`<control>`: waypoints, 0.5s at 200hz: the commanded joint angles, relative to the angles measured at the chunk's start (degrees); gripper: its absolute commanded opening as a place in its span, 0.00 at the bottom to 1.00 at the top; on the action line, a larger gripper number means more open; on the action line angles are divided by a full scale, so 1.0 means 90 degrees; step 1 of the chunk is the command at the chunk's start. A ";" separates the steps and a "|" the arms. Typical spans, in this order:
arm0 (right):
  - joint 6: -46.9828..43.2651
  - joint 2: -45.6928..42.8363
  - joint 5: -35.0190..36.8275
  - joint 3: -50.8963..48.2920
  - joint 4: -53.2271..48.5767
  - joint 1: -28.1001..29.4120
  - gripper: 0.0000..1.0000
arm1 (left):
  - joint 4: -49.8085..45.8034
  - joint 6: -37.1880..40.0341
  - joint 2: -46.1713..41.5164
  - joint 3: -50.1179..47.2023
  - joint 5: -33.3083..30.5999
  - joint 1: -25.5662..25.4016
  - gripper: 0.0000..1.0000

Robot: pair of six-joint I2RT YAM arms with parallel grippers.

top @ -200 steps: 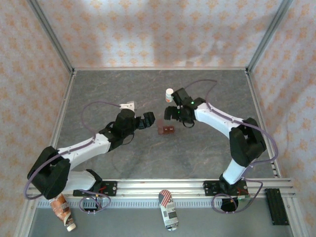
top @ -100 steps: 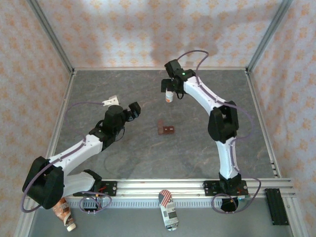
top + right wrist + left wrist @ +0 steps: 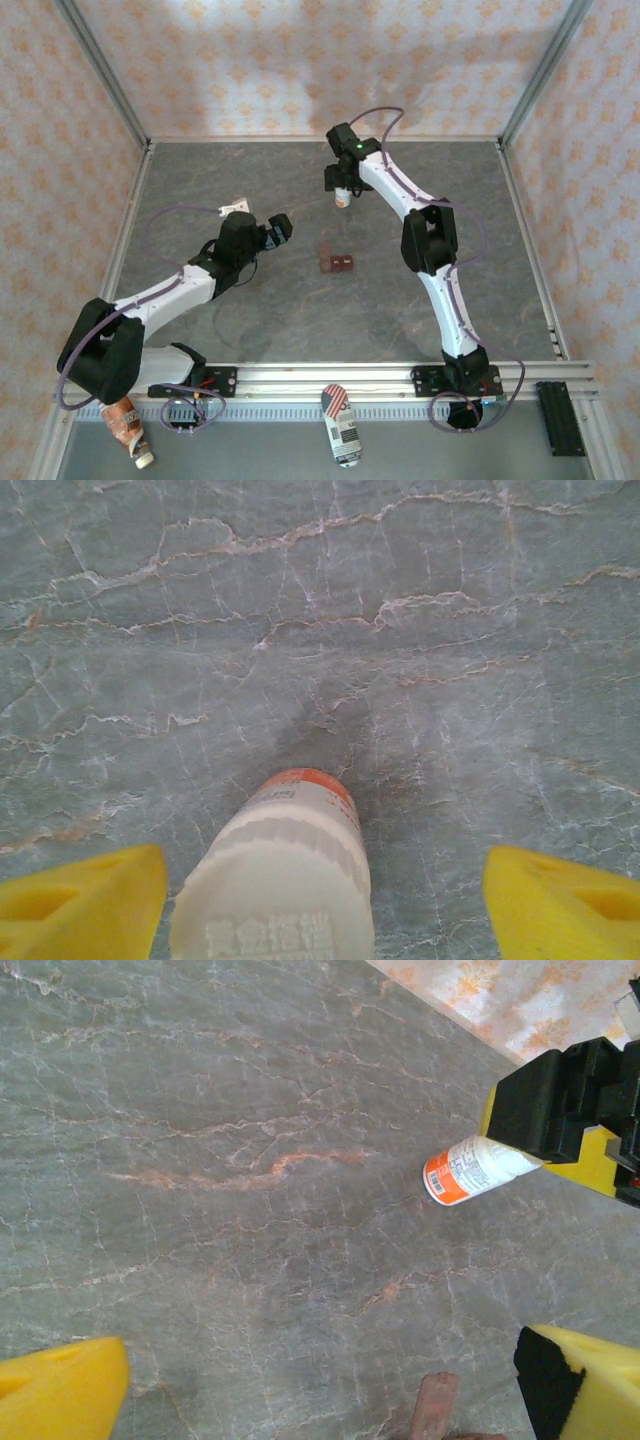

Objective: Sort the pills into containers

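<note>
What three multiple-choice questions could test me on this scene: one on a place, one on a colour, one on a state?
1. Seen from above, the white bottle is:
A) on the far side of the containers
B) inside them
C) on their near side

2. The band at the bottle's bottom end is:
A) blue
B) green
C) orange

3. The left gripper is:
A) shut on the bottle
B) open and empty
C) shut on the containers

Answers:
1 A, the top view shows the bottle beyond the strip.
2 C, the left wrist view shows an orange band.
3 B, its fingers sit wide apart with nothing between them.
</note>
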 commanded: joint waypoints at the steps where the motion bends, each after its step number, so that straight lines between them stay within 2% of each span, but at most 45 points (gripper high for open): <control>1: -0.0060 0.0061 -0.0037 0.0067 -0.0177 -0.0014 0.78 | 0.0144 -0.0144 0.0066 0.0190 0.0164 0.0051 1.00; 74: -0.0067 0.0144 -0.0253 -0.0076 -0.0053 -0.0014 0.62 | 0.0164 -0.0213 0.0069 0.0138 0.0252 0.0055 1.00; 100: -0.0082 0.0149 -0.0267 -0.0131 -0.0033 -0.0024 0.62 | 0.0202 -0.0230 0.0113 0.0141 0.0330 0.0074 1.00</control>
